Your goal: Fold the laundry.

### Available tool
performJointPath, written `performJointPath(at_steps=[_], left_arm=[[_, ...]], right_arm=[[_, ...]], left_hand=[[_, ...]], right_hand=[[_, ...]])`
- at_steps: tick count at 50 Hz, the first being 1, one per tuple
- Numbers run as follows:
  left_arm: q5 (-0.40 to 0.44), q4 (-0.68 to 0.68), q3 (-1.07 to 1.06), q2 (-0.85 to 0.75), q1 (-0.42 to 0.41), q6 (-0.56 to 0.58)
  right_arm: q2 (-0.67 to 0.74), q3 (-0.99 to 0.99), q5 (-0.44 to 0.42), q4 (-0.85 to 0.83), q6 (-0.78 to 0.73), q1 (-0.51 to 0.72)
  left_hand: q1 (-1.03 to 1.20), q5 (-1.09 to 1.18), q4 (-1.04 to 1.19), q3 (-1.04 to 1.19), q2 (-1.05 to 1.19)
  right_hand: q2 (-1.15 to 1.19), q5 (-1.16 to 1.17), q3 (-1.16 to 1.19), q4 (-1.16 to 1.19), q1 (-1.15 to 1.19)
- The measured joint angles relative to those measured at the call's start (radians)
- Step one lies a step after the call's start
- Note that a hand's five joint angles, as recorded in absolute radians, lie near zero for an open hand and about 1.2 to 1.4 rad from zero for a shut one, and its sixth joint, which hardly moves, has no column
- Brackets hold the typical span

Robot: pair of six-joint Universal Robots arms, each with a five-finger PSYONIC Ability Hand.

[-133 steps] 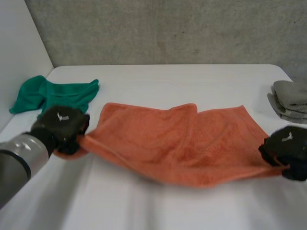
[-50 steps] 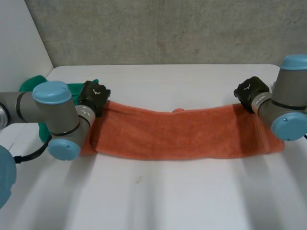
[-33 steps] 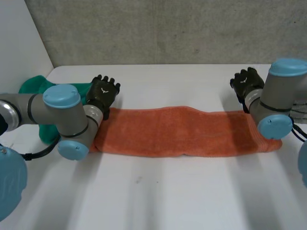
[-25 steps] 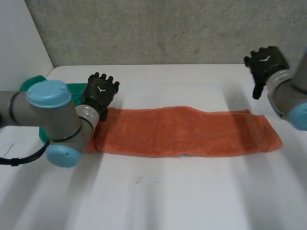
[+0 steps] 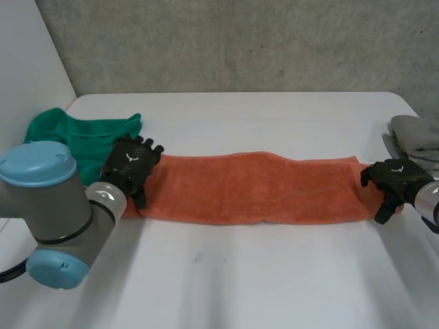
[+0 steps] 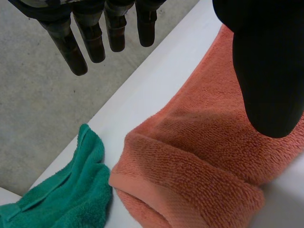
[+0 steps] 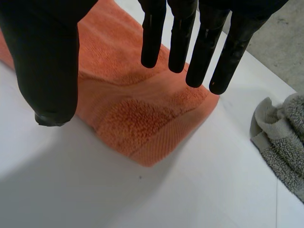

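Observation:
An orange towel (image 5: pixel 254 188) lies on the white table (image 5: pixel 240 281) as a long folded strip running left to right. My left hand (image 5: pixel 130 164) hovers over its left end, fingers straight and apart, holding nothing. In the left wrist view that hand (image 6: pixel 266 71) is open above the bunched towel end (image 6: pixel 190 161). My right hand (image 5: pixel 391 179) sits at the strip's right end, also open. In the right wrist view that hand (image 7: pixel 47 57) spreads straight fingers (image 7: pixel 180 38) above the folded towel end (image 7: pixel 137 118) without touching it.
A crumpled green cloth (image 5: pixel 75 137) lies at the table's left side, just beyond the towel's left end (image 6: pixel 61 199). A folded grey cloth (image 5: pixel 415 137) rests near the right edge, beside my right hand (image 7: pixel 285 137). A concrete wall stands behind the table.
Both hands were shut on the towel's far corners a second ago; they let go, opened, and drew back to the strip's two ends. The towel has settled flat.

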Motion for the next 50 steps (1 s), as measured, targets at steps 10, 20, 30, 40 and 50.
performJointPath(at_steps=[10,20,30,40,50], left_arm=[[0.001,0.0,-0.013,-0.002,-0.001,0.002],[0.001,-0.001,-0.023,0.004,-0.001,0.002],[-0.001,-0.015,-0.033,0.066,0.022,0.003],[0.013,-0.039,-0.019,0.096,0.048,0.004],[0.14,-0.118,0.162,-0.004,0.095,-0.042]], right_arm=[[0.061,-0.013,0.033,-0.062,-0.033,-0.008],[0.01,-0.009,0.056,-0.07,-0.02,-0.036],[-0.161,-0.04,0.044,-0.046,0.086,-0.081],[-0.16,-0.221,0.006,0.164,0.109,-0.085],[0.066,-0.5,-0.036,0.363,0.116,-0.064]], left_hand=[[0.0,0.0,0.0,0.0,0.0],[0.0,0.0,0.0,0.0,0.0],[0.0,0.0,0.0,0.0,0.0],[0.0,0.0,0.0,0.0,0.0],[0.004,0.0,0.004,0.002,0.002]], right_hand=[[0.105,0.095,0.101,0.101,0.089],[-0.283,-0.263,-0.292,-0.281,-0.238],[-0.29,-0.264,-0.297,-0.281,-0.239],[-0.281,-0.255,-0.285,-0.278,-0.235],[-0.19,-0.154,-0.169,-0.164,-0.139]])
